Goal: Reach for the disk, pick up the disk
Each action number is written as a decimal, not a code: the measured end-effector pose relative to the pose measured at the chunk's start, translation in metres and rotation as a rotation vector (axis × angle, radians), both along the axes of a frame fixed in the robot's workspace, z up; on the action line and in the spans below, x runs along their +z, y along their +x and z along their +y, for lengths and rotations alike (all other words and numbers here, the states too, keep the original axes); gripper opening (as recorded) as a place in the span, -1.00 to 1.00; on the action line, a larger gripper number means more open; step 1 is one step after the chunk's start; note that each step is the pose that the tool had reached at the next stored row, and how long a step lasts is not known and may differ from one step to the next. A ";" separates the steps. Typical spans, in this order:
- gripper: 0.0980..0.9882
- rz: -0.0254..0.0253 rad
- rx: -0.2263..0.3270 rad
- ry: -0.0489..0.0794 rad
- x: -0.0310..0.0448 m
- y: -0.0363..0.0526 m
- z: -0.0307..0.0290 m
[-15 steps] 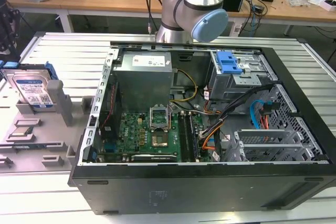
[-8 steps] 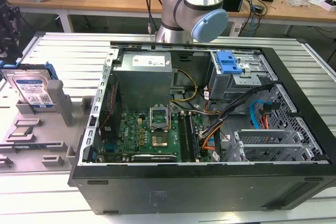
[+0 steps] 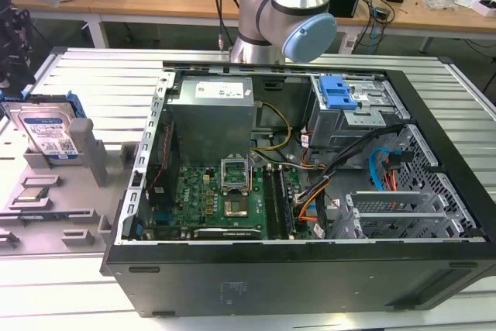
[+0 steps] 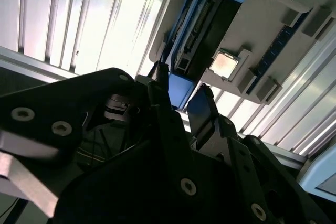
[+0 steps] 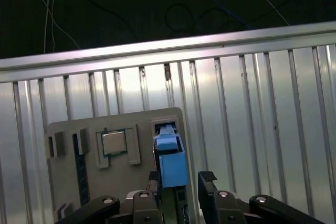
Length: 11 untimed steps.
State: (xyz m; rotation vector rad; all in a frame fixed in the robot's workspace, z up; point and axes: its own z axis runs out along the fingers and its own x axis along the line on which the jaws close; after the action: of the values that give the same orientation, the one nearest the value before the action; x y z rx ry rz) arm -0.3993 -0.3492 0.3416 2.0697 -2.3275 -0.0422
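Reaching step, I'm not gripping yet: jaws are hanging apart, the disk (image 3: 50, 133) standing on edge in the grey holder (image 5: 131, 121) below, lined up with their gap. I reckon the pinch needs them centred on its blue bracket (image 5: 170, 163).

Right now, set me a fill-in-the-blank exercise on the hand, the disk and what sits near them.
The hand's fingers are ____, with the disk's end showing between them.
The bracket round the disk is ____ in colour.
In the grey fixture, the square silver part beside the disk is a ____ chip.
Missing words: open; blue; CPU.
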 end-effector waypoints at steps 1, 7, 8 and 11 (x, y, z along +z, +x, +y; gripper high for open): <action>-0.27 0.0000 0.000 0.000 -0.0009 0.0000 0.0000; -0.27 0.0000 0.000 0.000 -0.0065 0.0000 0.0000; -0.27 0.0000 0.000 0.000 -0.0081 0.0000 0.0000; -0.27 0.0001 0.000 0.000 -0.0103 0.0000 0.0000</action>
State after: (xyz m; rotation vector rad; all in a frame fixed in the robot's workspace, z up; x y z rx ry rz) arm -0.3993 -0.3492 0.3313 2.0696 -2.3275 -0.0423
